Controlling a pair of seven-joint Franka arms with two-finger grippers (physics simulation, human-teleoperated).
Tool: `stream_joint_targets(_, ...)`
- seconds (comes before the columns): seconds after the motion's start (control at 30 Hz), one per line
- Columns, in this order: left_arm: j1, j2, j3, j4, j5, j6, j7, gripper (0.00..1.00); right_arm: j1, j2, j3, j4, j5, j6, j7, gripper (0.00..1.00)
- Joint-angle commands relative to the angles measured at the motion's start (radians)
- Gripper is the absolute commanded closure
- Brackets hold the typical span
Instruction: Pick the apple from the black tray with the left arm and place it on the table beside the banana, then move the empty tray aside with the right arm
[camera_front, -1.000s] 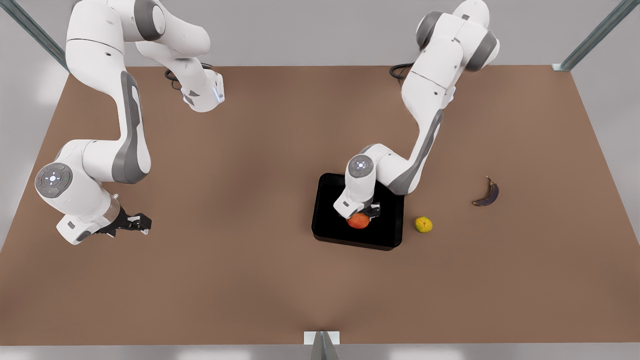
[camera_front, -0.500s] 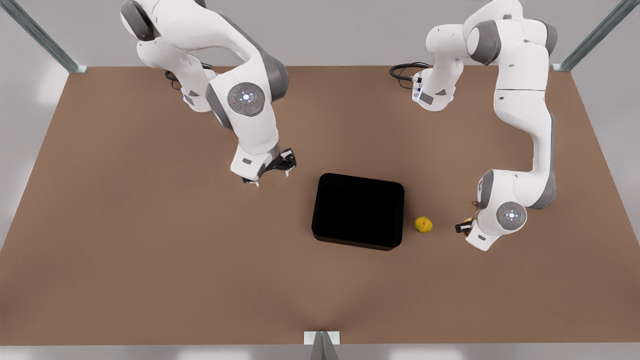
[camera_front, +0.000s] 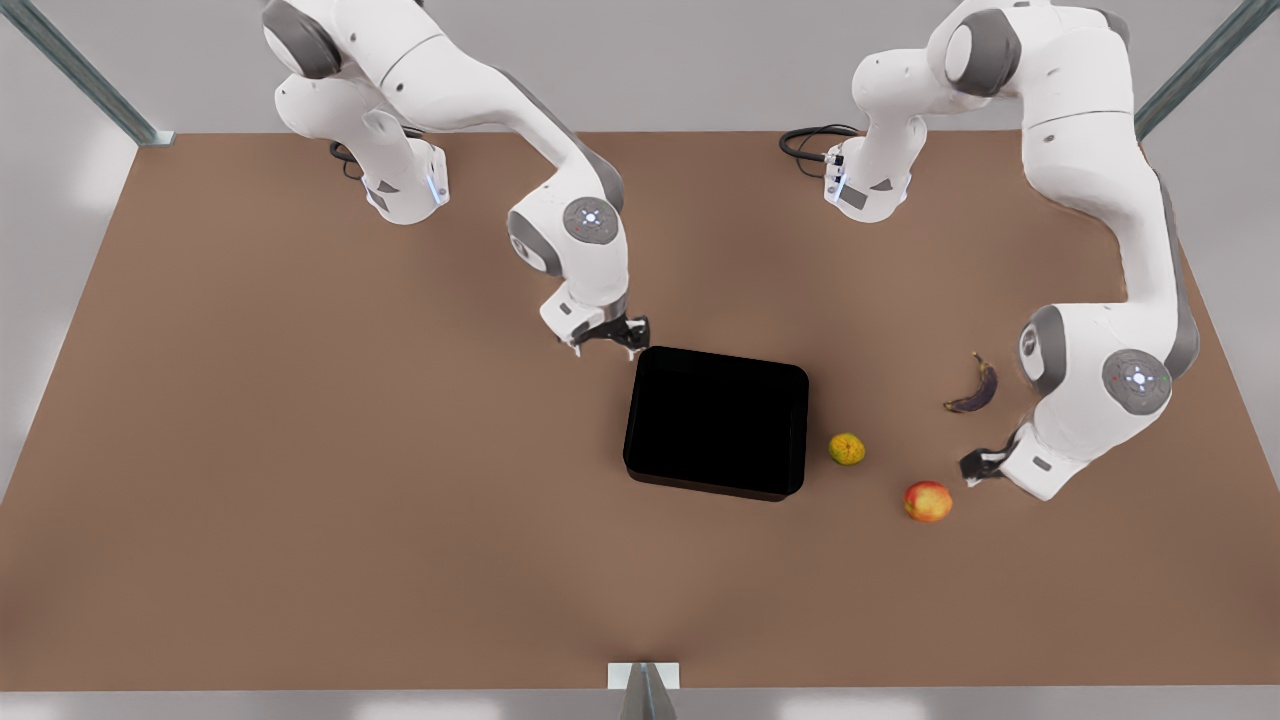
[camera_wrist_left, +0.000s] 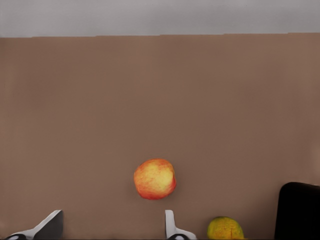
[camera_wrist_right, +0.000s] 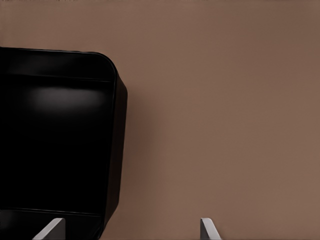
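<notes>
The red-orange apple (camera_front: 928, 501) (camera_wrist_left: 155, 178) lies on the brown table (camera_front: 300, 500), in front of the blackish banana (camera_front: 975, 388) at the front view's right. My left gripper (camera_front: 982, 465) (camera_wrist_left: 111, 235) hangs open just beside the apple, not touching it. The black tray (camera_front: 716, 422) (camera_wrist_right: 55, 140) sits empty mid-table; one corner of the tray (camera_wrist_left: 299, 210) shows in the left wrist view. My right gripper (camera_front: 610, 340) (camera_wrist_right: 130, 235) is open above the table at the tray's far corner on the front view's left.
A bumpy yellow-green fruit (camera_front: 847, 449) (camera_wrist_left: 225, 229) rests between the tray and the apple. Both arm bases (camera_front: 405, 190) (camera_front: 865, 190) stand at the table's far edge, with cables beside them. Bare tabletop stretches to the front view's left of the tray.
The left gripper has let go of the apple, which now rests on the table, and has drawn back. The right arm has swung closer to the tray's far corner.
</notes>
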Motion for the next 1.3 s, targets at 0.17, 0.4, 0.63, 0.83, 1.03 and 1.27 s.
stream_joint_targets(0.17, 0.030, -0.274, -0.108, -0.074, -0.120, -0.285, 0.045, 0.00, -0.009, 0.123, 0.012, 0.048, -0.116, 0.221, 0.567, 0.00)
stream_joint_targets(0.4, 0.035, -0.233, -0.108, -0.062, -0.091, -0.306, 0.041, 0.00, -0.049, 0.255, 0.008, 0.118, -0.160, 0.325, 0.492, 0.00)
stream_joint_targets(0.63, -0.005, -0.248, -0.110, -0.060, -0.093, -0.372, 0.039, 0.00, -0.039, 0.305, 0.041, 0.134, -0.160, 0.342, 0.492, 0.00)
stream_joint_targets(0.83, -0.003, -0.242, -0.105, -0.050, -0.076, -0.386, 0.048, 0.00, -0.047, 0.348, 0.040, 0.134, -0.200, 0.371, 0.490, 0.04)
stream_joint_targets(1.03, -0.003, -0.247, -0.105, -0.050, -0.073, -0.395, 0.041, 0.00, -0.055, 0.360, 0.038, 0.134, -0.211, 0.371, 0.476, 0.41)
stream_joint_targets(1.27, -0.003, -0.247, -0.105, -0.059, -0.074, -0.415, 0.022, 0.00, -0.055, 0.356, 0.043, 0.141, -0.206, 0.371, 0.472, 0.76)
